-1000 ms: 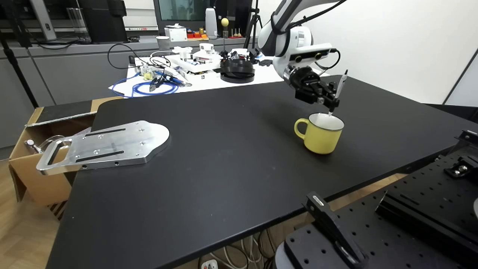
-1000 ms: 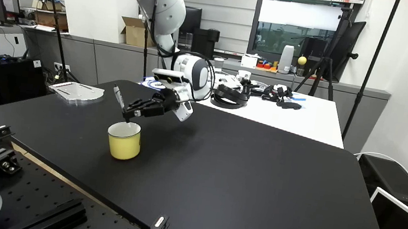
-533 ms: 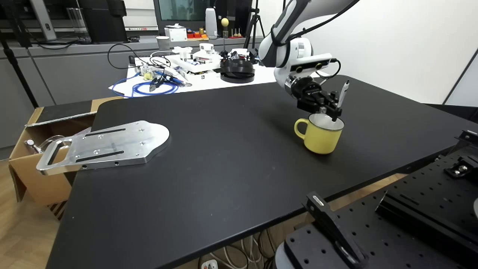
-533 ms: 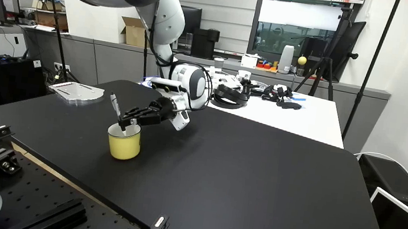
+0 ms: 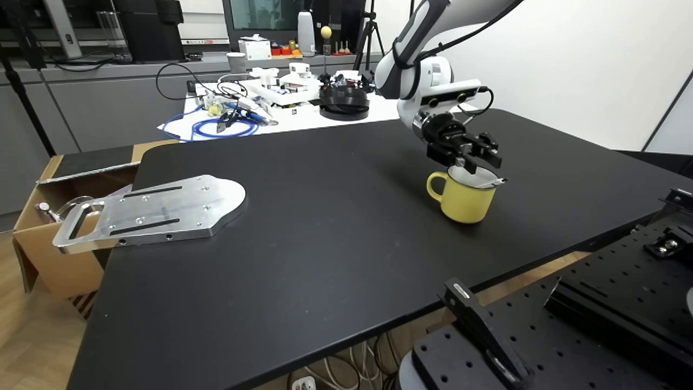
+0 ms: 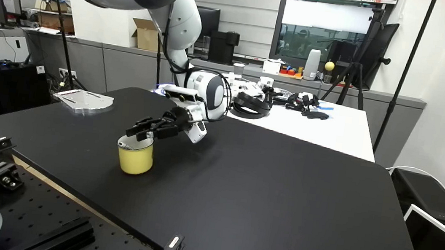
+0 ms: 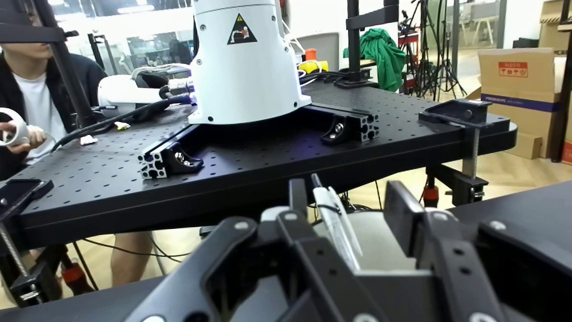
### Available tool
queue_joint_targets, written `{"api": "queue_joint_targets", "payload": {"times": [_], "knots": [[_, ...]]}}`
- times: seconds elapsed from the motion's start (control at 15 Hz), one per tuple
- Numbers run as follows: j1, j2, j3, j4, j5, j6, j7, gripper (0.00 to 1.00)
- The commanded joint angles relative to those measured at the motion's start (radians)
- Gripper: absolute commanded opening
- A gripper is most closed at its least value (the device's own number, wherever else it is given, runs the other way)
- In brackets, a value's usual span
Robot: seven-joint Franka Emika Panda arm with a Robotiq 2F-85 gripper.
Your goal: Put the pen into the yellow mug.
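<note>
The yellow mug [image 5: 465, 205] stands upright on the black table; it also shows in an exterior view [image 6: 135, 162], and its pale inside shows in the wrist view [image 7: 380, 239]. The pen [image 5: 492, 183], slim and whitish with a clip, leans inside the mug with its top sticking out past the rim on the side away from the arm. It also shows in an exterior view [image 6: 124, 146] and in the wrist view [image 7: 333, 219]. My gripper [image 5: 483, 162] is open just above the mug's mouth. In the wrist view the fingers [image 7: 347, 201] are wide apart, and the pen touches neither visibly.
A metal plate [image 5: 162, 208] lies at the table edge, over a cardboard box [image 5: 59, 260]. A perforated black base plate [image 5: 584, 314] with clamps borders the table. A white table [image 6: 323, 131] with cables and parts stands behind.
My gripper moved down to the mug and then opened. The pen, held nearly upright between the fingers before, has tipped over and now leans on the mug's rim. The mug has not moved.
</note>
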Motion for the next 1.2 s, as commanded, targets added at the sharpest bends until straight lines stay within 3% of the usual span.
{"api": "queue_joint_targets", "payload": {"times": [0.0,0.2,1.0,1.13], "knots": [[0.000,-0.002,-0.003,0.033,0.011,-0.022,0.000,0.81],[-0.002,-0.021,0.000,0.033,0.011,-0.024,-0.010,1.00],[0.000,-0.123,0.002,-0.003,-0.016,0.000,-0.083,1.00],[-0.002,-0.092,0.003,0.022,-0.005,-0.003,-0.074,1.00]]}}
